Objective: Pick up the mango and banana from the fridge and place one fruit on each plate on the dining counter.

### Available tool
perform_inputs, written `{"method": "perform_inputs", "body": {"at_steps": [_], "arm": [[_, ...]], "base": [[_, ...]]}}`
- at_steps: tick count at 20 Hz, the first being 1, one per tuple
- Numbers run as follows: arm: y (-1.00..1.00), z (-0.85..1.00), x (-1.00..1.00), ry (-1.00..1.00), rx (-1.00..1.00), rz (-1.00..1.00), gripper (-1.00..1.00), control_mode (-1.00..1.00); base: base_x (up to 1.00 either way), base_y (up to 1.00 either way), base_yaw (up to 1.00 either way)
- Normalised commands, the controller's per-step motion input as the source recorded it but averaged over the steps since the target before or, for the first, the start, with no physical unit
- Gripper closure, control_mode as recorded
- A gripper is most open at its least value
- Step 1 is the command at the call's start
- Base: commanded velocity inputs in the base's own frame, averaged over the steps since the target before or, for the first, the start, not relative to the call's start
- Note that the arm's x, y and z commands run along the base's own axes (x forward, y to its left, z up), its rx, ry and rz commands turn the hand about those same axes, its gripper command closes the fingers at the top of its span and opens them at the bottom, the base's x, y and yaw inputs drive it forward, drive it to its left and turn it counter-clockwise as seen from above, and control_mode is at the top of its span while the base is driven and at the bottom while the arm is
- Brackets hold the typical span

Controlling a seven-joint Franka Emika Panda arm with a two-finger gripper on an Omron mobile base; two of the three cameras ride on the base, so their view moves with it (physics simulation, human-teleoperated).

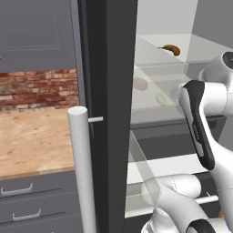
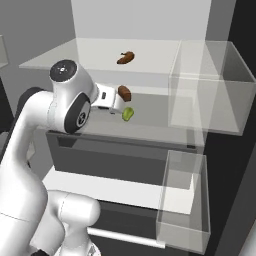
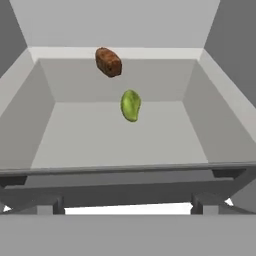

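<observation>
The fridge (image 1: 109,91) stands open, white inside with glass shelves. The small yellow-green mango (image 3: 130,105) lies on the middle shelf (image 2: 150,132), a little ahead of my gripper (image 2: 120,104). It also shows in both base views, as the mango (image 2: 128,114) and, through glass, the mango (image 1: 160,99). My gripper reaches into the fridge from the left, open, with nothing between its fingers. A curved brown-orange thing (image 2: 126,57) lies on the top shelf; I cannot tell whether it is the banana. The plates and the dining counter are out of view.
A brown oval lump (image 3: 108,62) sits just behind the mango. Clear door bins (image 2: 210,85) hang at the right, and a dark drawer (image 2: 110,155) lies under the shelf. The door's bar handle (image 1: 82,173) and a wooden worktop over grey drawers (image 1: 36,141) are at the left.
</observation>
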Motion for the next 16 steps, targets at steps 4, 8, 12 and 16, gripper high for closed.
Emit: {"method": "perform_inputs", "body": {"at_steps": [4,8,12,16], "arm": [[-0.16,-0.20,0.07,-0.28,0.00,0.00,-1.00,-1.00],[-0.04,-0.23,0.07,-0.22,0.01,0.00,-1.00,-1.00],[0.00,-0.22,0.29,-0.04,0.01,0.00,-1.00,-1.00],[0.00,-0.17,0.44,0.00,0.02,0.00,-1.00,-1.00]], "base": [[0.00,0.00,0.00],[0.00,0.00,0.00],[0.00,0.00,0.00],[0.00,0.00,0.00]]}}
